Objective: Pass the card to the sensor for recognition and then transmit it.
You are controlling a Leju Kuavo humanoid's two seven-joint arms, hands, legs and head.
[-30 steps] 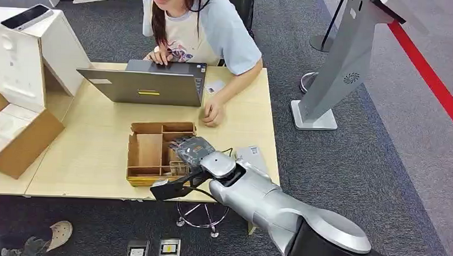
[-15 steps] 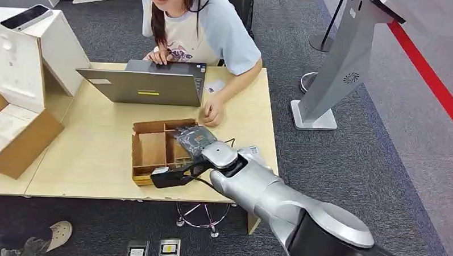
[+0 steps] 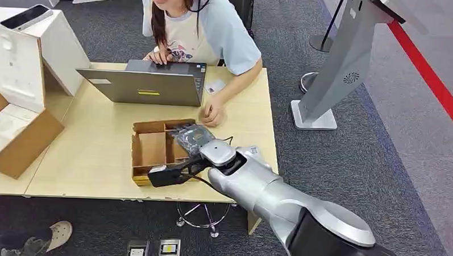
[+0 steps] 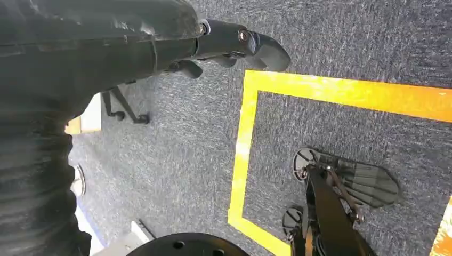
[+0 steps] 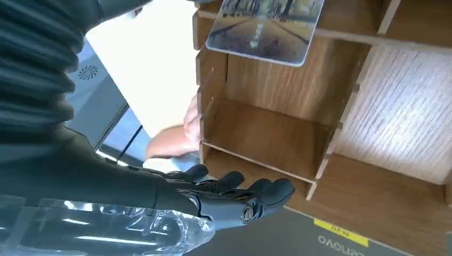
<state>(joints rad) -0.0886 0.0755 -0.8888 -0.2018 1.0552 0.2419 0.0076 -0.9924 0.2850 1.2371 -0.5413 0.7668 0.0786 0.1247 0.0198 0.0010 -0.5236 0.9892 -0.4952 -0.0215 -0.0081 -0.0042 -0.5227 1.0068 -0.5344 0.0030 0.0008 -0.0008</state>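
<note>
near the front edge of the tabletop (image 3: 92,152), toward its right side, sits a wooden divided box (image 3: 155,151) with several compartments. the right robot hand (image 3: 192,139), wrapped in a clear plastic cover, hovers over the right-hand compartments of this box. in the right wrist view its dark fingers (image 5: 250,194) are stretched out and slightly apart, holding nothing, just beside the box's outer wall. in that same view the card (image 5: 266,29), printed with a scenic picture, leans tilted inside one compartment of the box, resting against a wooden divider, apart from the fingers.

at the back edge of the tabletop a grey laptop (image 3: 143,82) stands open, and a person (image 3: 202,24) in a light blue and white shirt sits behind it, one hand on the keyboard, the other resting on the tabletop near the box's far corner. a small white card (image 3: 214,86) lies just right of the laptop. off the tabletop's left edge are open cardboard cartons (image 3: 15,98) with white inserts, and a phone (image 3: 26,15) lies on top of one. on the carpet to the right stands a grey kiosk stand (image 3: 343,58).

the left robot hand (image 4: 229,48) hangs over dark carpet marked with yellow tape (image 4: 245,138), its fingers loosely extended and holding nothing.
</note>
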